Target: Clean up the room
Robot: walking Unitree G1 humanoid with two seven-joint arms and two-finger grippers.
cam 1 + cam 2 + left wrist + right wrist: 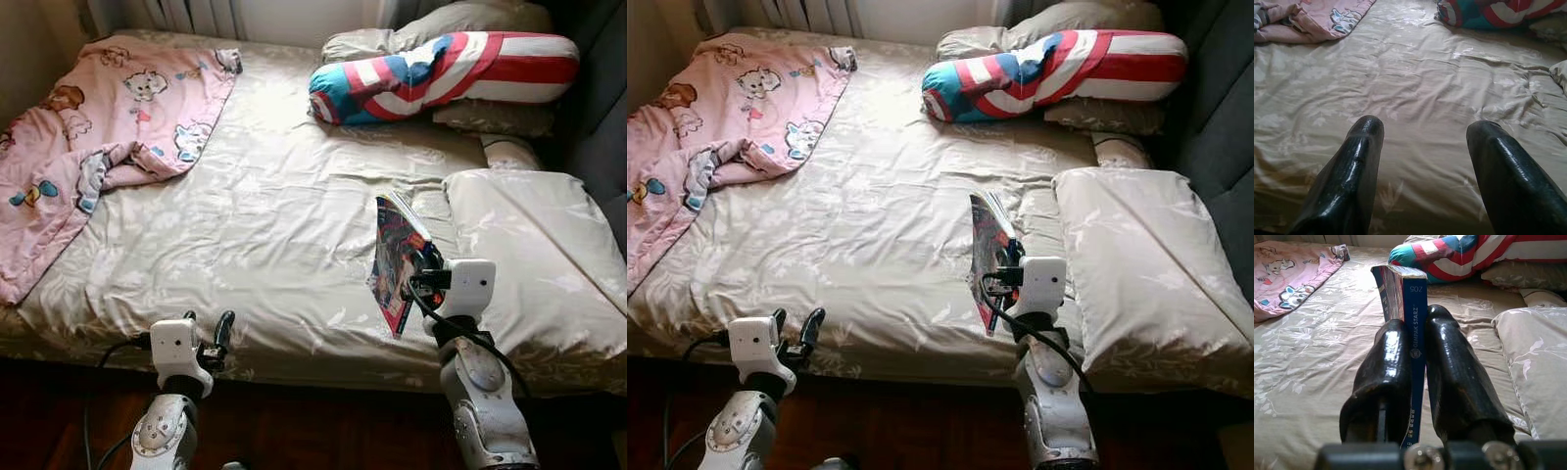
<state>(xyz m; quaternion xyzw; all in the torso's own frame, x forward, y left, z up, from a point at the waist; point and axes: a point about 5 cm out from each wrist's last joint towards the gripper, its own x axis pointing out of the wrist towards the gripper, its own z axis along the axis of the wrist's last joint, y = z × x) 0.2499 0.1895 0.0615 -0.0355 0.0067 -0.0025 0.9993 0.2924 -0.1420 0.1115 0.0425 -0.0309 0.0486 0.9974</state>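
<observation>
My right hand (1413, 382) is closed on the spine of a magazine (397, 257) above the bed (274, 225), while my left hand (1422, 171) is open near the bed edge.

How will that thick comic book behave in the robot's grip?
Probably fairly stiff: the comic book, pinched by its spine in the right gripper, looks fairly thick with bound pages. Likely light. Its glossy cover might slip between the smooth black fingers.
</observation>
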